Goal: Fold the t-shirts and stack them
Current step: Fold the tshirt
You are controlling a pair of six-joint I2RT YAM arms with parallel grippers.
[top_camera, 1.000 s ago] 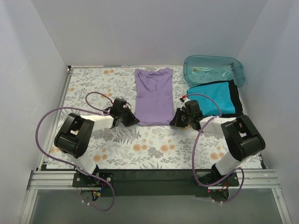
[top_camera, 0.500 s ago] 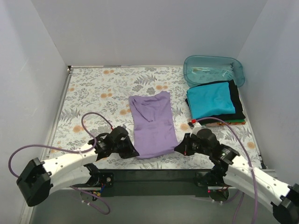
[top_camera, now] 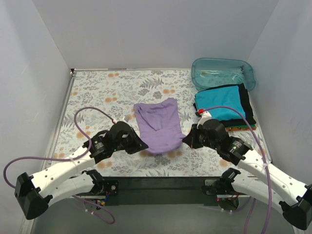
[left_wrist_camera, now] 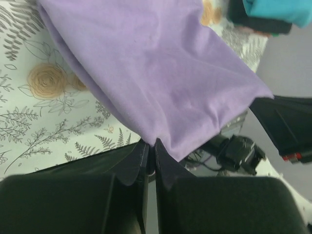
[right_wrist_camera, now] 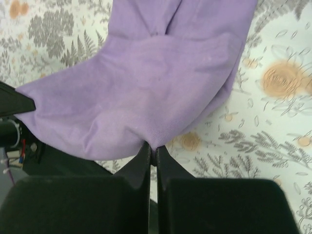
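The lavender-purple t-shirt is folded lengthwise and lies at the table's middle, its near end lifted. My left gripper is shut on the shirt's near left corner. My right gripper is shut on its near right corner. The near hem sags between them. Both wrist views show the purple cloth spreading away from closed jaws. A stack of folded shirts, teal on black on orange-red, lies at the right.
A clear teal plastic tub stands at the back right, behind the stack. The floral tablecloth covers the table. White walls enclose the left, back and right. Purple cables loop from both arms.
Both grippers have drawn the shirt toward the near edge, then moved back and up with its near corners. The near end now hangs lifted and the shirt looks shorter.
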